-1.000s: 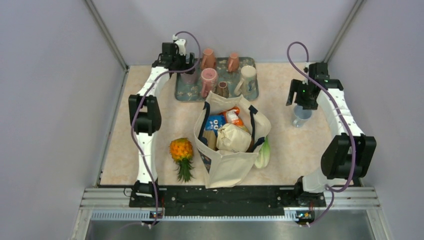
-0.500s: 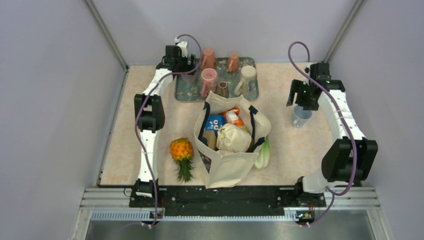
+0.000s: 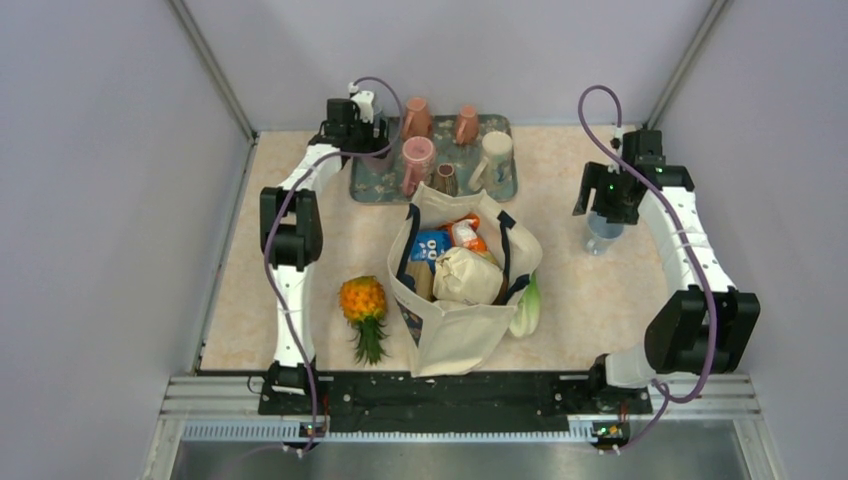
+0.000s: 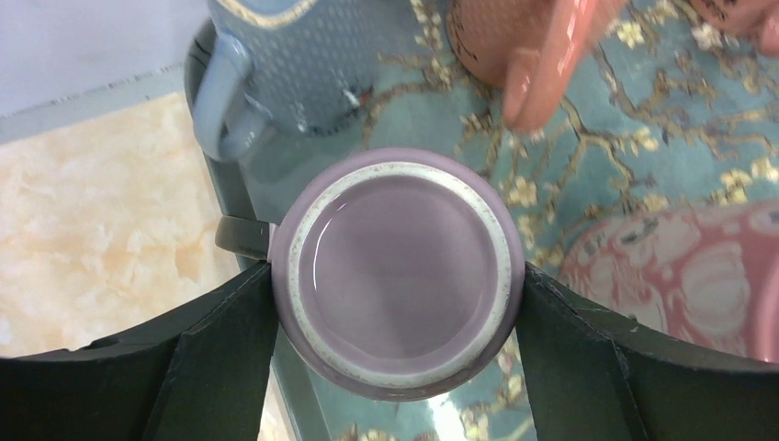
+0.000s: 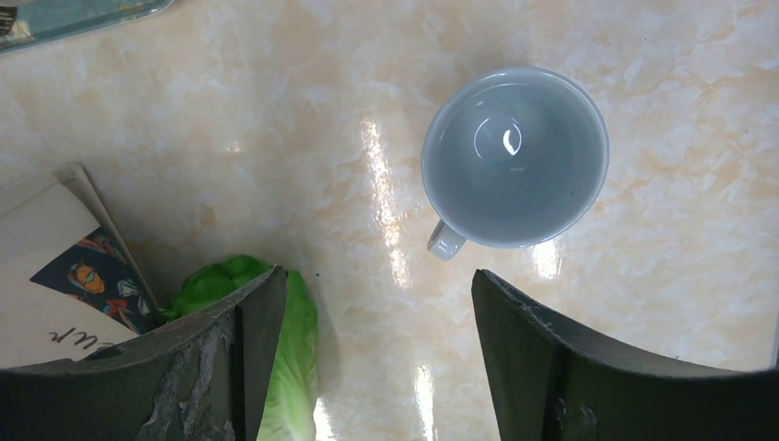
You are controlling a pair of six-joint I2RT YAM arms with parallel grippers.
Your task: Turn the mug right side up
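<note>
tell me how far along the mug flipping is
Done: one pale blue mug stands upright on the table under the open right gripper. In hand: the left gripper is closed on the purple mug, base up, over the tray. Left: lift it, turn it over, set it down rim up.

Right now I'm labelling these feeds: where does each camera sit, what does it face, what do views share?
Top external: above, behind the bases, looking down on the table; left arm and right arm show.
Left wrist: straight down onto the upturned purple mug on the tray; left pincer hugs it.
Right wrist: straight down at the upright blue mug; right pincer open.
Shared: top and right wrist both show the blue mug.
</note>
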